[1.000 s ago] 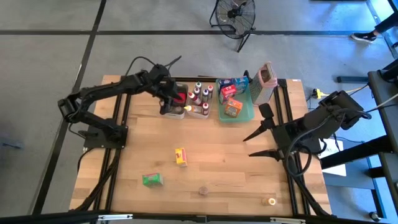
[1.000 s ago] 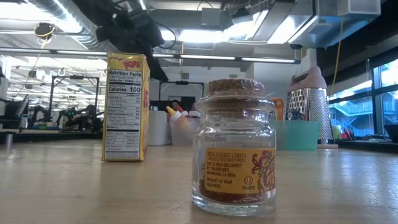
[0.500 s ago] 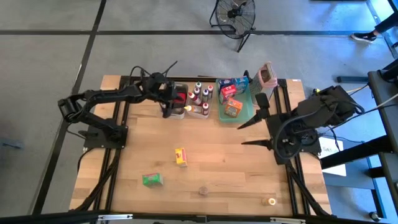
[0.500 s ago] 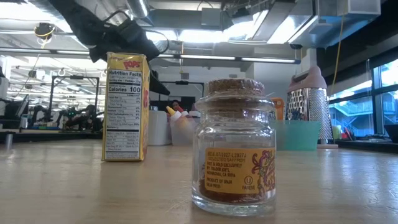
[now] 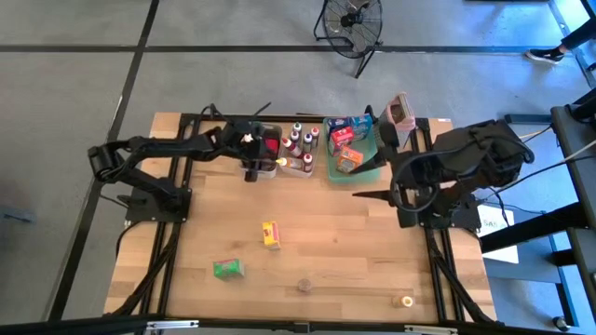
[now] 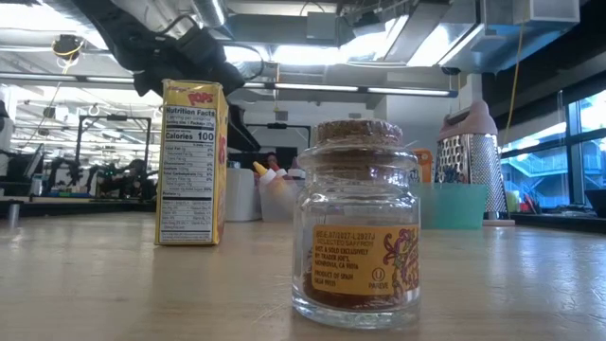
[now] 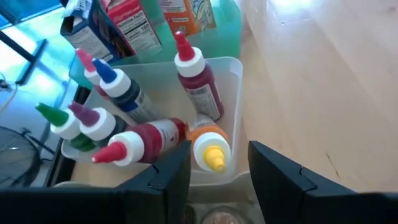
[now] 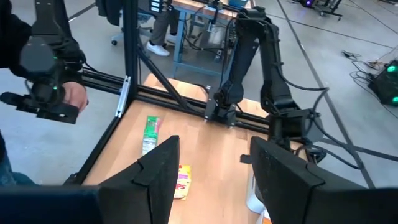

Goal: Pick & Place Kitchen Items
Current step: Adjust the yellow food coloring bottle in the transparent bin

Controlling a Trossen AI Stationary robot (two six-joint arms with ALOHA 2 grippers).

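Kitchen items on the bare table point(image 5: 345, 251): two boxes point(image 5: 270, 234), two jars point(image 5: 304, 285); left end effector point(image 7: 217, 177) and right end effector point(image 8: 214, 168) both open, empty.

Between the parted fingers of the right gripper point(image 8: 214, 180), a green box point(image 8: 149, 132) and a yellow box point(image 8: 181, 181) are seen on the table point(image 8: 214, 149); a person's hand point(image 8: 73, 96) is seen at left.

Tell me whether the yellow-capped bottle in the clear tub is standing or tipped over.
Tipped. In the left wrist view the yellow-capped bottle lies on its side in the clear tub, while the red-capped bottle beside it stands upright.
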